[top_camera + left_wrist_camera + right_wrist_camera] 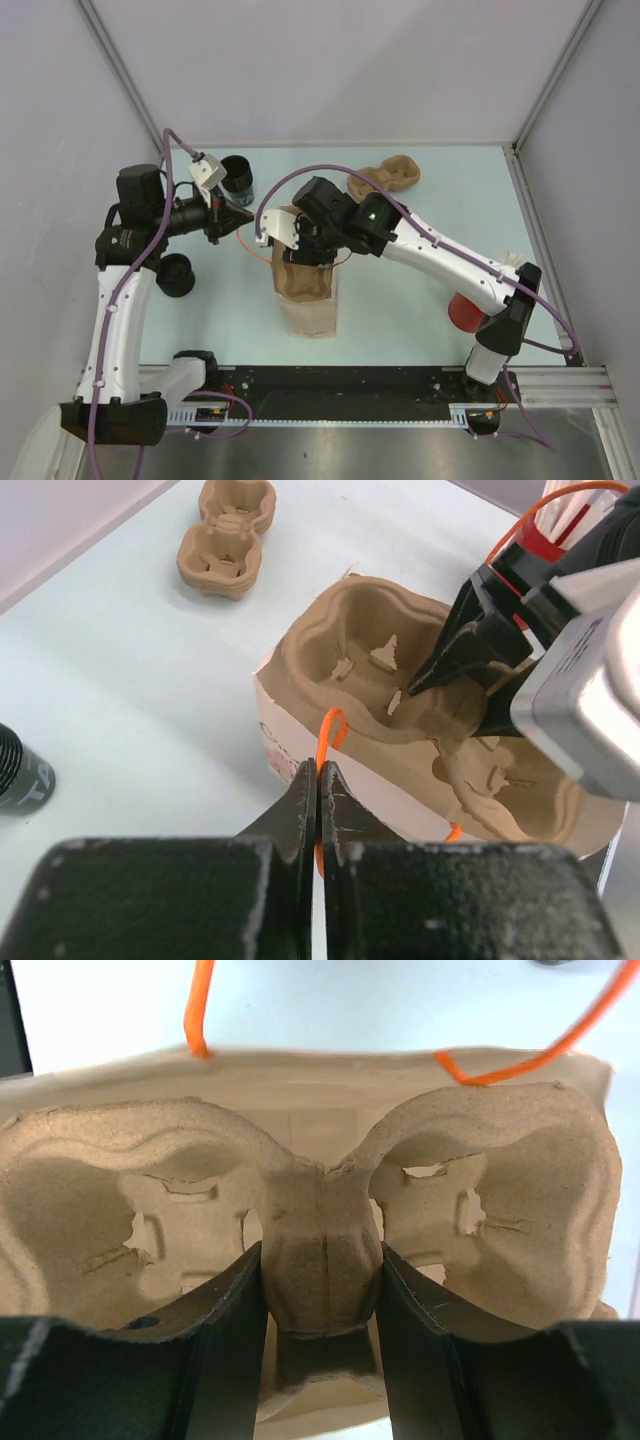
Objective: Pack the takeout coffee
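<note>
The table (410, 320) is a pale mint sheet, smooth and matte. It is boxed in by plain white wall panels (300, 70) on the left, far and right sides, with slim metal posts (120, 70) at the far corners. Along the near edge runs a black strip with a metal rail (350, 405), where both arm bases are bolted.

At the middle of the table stands the paper bag (310, 315), its mouth open. The moulded brown cup carrier (300, 282) sits in that mouth, partly sunk in. The right gripper (322, 1260) is clenched on the carrier's central ridge, one finger on each side. The left gripper (317, 775) is pinched tight on the orange handle (333, 730) at the bag's left side.

A second carrier (385, 178) lies on the table at the far side, well apart from the bag. One black cup (237, 175) stands far left, and another black cup (175, 273) stands nearer, beside the left arm. A red cup (462, 313) shows near the right arm's base, partly hidden by it.
</note>
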`<move>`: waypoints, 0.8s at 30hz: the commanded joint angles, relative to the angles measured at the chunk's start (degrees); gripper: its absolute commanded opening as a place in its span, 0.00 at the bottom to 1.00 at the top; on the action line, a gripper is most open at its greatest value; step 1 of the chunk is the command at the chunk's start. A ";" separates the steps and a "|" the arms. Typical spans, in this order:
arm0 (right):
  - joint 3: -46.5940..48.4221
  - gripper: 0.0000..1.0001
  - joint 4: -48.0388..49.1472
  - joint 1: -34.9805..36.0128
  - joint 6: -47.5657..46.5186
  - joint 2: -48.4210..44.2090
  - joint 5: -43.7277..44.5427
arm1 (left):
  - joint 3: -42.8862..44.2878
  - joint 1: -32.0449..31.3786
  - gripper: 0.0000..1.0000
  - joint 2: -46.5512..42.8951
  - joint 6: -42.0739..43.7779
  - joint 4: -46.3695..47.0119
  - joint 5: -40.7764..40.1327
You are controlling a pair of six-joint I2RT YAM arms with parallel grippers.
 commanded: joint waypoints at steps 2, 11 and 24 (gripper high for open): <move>0.14 0.47 -2.47 -0.31 0.97 2.00 -3.86 | -0.78 -0.21 0.00 -0.86 -1.78 2.08 -2.60; 2.95 0.46 -5.45 -2.33 2.72 4.99 -7.99 | -1.48 -0.21 0.00 -0.86 -2.65 3.13 -5.32; 2.51 0.47 -1.33 2.32 -0.61 2.88 2.02 | -2.19 -0.21 0.00 -0.68 -5.20 5.42 -6.73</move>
